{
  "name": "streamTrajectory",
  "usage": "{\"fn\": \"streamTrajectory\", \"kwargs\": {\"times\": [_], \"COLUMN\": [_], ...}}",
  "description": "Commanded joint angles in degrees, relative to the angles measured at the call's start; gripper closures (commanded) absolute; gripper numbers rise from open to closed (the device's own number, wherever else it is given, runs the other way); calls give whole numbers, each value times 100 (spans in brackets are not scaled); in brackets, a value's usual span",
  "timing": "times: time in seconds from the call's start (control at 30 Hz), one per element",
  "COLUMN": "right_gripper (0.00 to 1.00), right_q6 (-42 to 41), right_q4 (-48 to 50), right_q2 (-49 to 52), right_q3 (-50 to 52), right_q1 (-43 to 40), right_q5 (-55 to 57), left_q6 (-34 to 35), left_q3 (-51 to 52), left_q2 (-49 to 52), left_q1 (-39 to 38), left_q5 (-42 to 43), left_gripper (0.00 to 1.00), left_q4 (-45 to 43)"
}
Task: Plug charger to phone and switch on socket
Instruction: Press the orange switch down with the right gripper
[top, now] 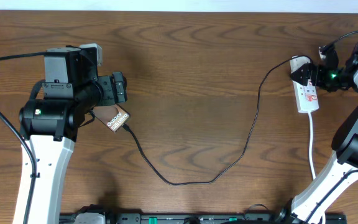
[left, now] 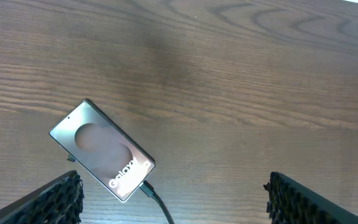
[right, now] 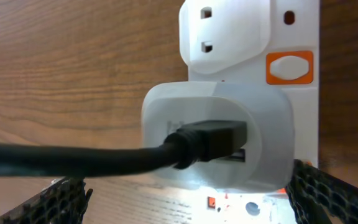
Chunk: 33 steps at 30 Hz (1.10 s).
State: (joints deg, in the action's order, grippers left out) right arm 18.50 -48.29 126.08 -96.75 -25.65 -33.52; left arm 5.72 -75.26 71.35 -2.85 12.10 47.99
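Overhead: one phone point(top: 118, 119), "Galaxy" legible, lay half under the left arm. One charger point(top: 197, 180) ran from it to one white socket point(top: 307, 93) at far right.

Left wrist: "Galaxy" read on the phone face. The charger tip sat in its lower end. Left gripper point(left: 176, 193) jaws stood wide apart, holding nothing.

Right wrist: one white adapter point(right: 216, 137) was seated in the socket, with one orange switch point(right: 289, 67) beside the free outlet. Right gripper point(right: 188, 199) jaws stood wide, the adapter between them, ungripped.

The charger point(top: 185, 183) joined at both ends
I see the phone point(left: 101, 151) lying flat and askew on the left, the charger's tip in its end; its black cable loops right into the white socket point(top: 307, 96).
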Motion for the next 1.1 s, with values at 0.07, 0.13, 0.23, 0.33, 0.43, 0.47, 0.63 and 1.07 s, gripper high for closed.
{"fn": "streamTrajectory", "kwargs": {"times": [0.07, 0.13, 0.23, 0.33, 0.43, 0.47, 0.63, 1.07], "right_gripper": [1, 1, 1, 1, 1, 1, 1, 1], "right_q6": [-142, -195, -225, -348, -350, -350, -348, -153], "right_q4": [149, 247, 221, 133, 9, -26, -87, 225], "right_q2": [72, 72, 72, 72, 72, 72, 72, 72], "right_q3": [428, 564, 605, 605, 605, 605, 605, 605], "right_q1": [59, 63, 63, 63, 63, 66, 118, 393], "right_q5": [-127, -181, -315, -369, -372, -369, -372, -592], "left_q6": [-76, -76, -76, -76, -76, -76, -79, -76], "left_q3": [-22, -22, -22, -22, -22, -22, -22, -22], "left_q2": [-24, -24, -24, -24, -24, -24, -24, -24], "left_q1": [-13, -13, -13, -13, -13, -11, -11, -13], "left_q5": [35, 35, 35, 35, 35, 35, 35, 35], "left_gripper": [9, 9, 9, 9, 9, 9, 9, 9], "left_q4": [-2, -2, -2, -2, -2, -2, -2, -2]}}
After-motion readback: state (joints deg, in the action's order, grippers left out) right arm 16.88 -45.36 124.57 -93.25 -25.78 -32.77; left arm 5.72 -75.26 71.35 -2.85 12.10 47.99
